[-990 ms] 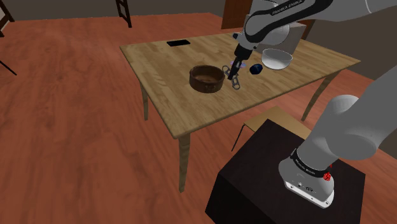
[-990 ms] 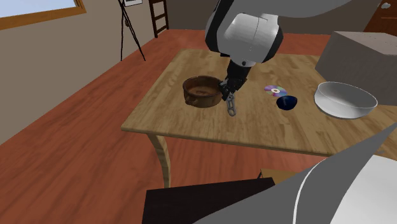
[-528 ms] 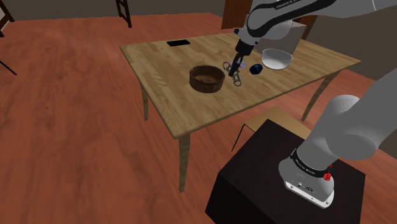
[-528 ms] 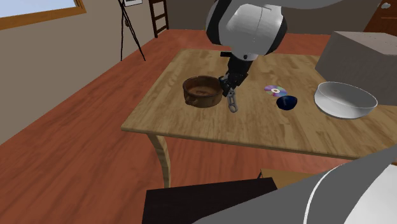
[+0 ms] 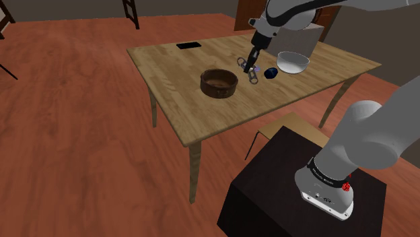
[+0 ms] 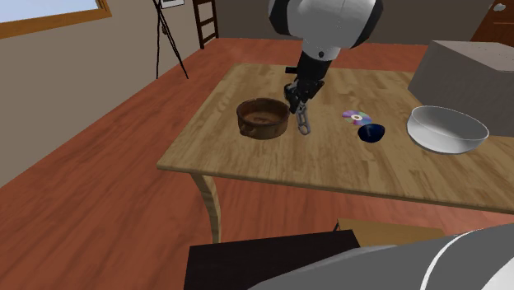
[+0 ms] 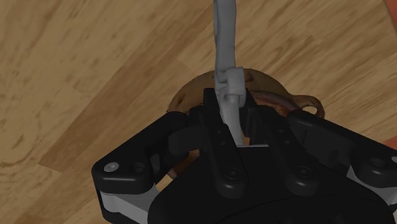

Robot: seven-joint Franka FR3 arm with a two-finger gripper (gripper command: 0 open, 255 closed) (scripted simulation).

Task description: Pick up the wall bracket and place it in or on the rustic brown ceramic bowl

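- The gripper (image 7: 228, 105) is clamped on the wall bracket (image 7: 225, 51), a pale grey perforated strip that runs out past the black fingertips.
- In the second exterior view the gripper (image 6: 296, 95) points down at the table and the wall bracket (image 6: 302, 122) hangs from it, its lower end just beside the brown bowl (image 6: 262, 128) on that view's right (whether it clears the tabletop I cannot tell).
- In the wrist view the brown bowl (image 7: 264, 83) lies beyond the fingers, partly hidden by them.
- In the shoulder view the gripper (image 5: 254, 60) and wall bracket (image 5: 252, 73) stand between the brown bowl (image 5: 219, 90) and a small dark blue bowl (image 5: 270, 73).
- Past the dark blue bowl sits a pale clear bowl (image 5: 293, 62); a shiny disc (image 6: 356, 116) lies just beside the blue one.
- All rest on a wooden table (image 5: 168, 74); a flat black slab (image 5: 189, 46) lies near its far edge.
- The arm's dark stand (image 5: 276, 182) sits on the reddish floor, near the table.
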